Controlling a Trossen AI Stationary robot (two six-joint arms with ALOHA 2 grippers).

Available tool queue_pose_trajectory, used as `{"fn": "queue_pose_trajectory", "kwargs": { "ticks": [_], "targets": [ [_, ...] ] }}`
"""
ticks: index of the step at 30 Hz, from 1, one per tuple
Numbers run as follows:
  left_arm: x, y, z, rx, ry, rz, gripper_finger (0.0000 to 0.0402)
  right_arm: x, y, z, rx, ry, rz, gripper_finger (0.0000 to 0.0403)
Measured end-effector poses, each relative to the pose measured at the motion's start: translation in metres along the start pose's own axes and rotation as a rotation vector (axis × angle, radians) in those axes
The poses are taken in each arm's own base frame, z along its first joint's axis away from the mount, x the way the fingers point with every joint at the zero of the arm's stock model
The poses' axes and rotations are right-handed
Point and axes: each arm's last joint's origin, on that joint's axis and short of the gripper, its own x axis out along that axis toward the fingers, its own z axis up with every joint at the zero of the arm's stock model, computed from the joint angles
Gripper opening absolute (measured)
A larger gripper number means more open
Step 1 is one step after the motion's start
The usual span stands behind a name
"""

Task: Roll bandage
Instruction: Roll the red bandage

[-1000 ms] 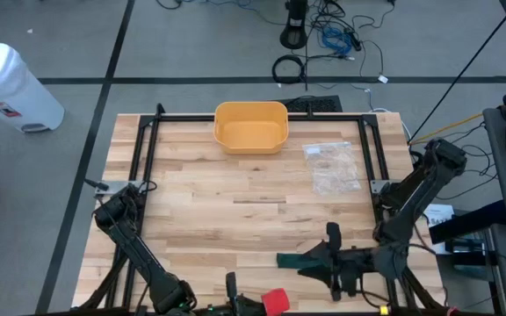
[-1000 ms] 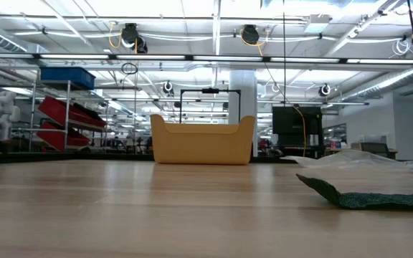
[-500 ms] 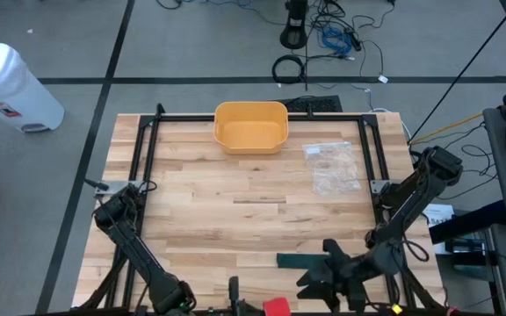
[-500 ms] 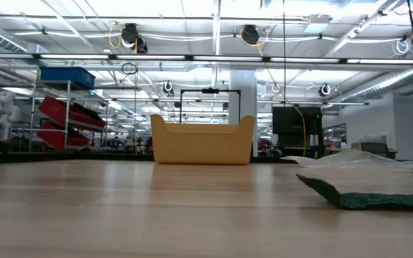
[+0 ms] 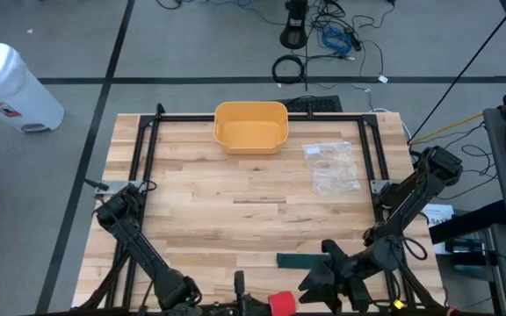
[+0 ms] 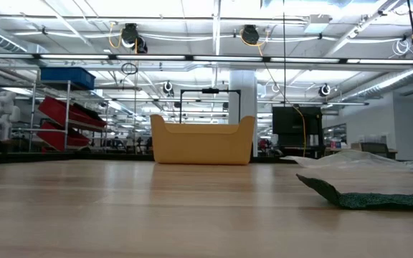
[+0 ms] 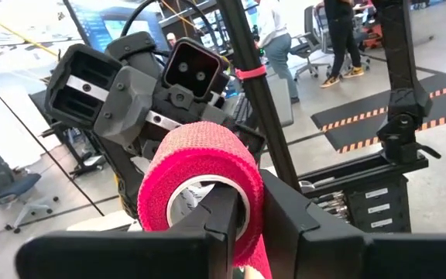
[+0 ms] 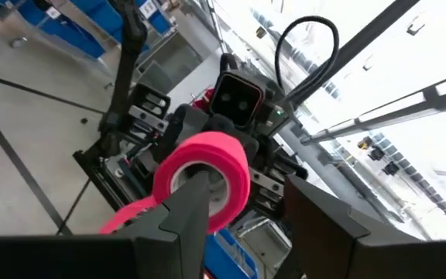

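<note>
pink stretchy bandage roll (image 7: 200, 186) is held up above the near edge of the wooden table (image 5: 235, 219), between both arms. the left gripper (image 7: 242, 221) squeezes it, one finger poked through the roll's hole. the right gripper (image 8: 242, 205) holds it too. a flat dark green bandage strip (image 5: 299, 261) lies nearby, with a yellow plastic tub (image 5: 250, 127) far back.
</note>
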Motion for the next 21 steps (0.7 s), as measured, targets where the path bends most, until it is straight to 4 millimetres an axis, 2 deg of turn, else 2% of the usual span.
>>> {"fn": "queue_pose_trajectory", "kwargs": {
  "ticks": [14, 21],
  "targets": [
    [0.004, 0.003, -0.002, -0.014, 0.006, 0.009, 0.005, 0.006, -0.003, -0.011, 0.021, 0.02, -0.012, 0.0155],
    [0.004, 0.003, -0.003, -0.004, 0.014, 0.007, 0.005, 0.009, -0.008, -0.017, 0.121, -0.001, 0.001, 0.0154]
  ]
}}
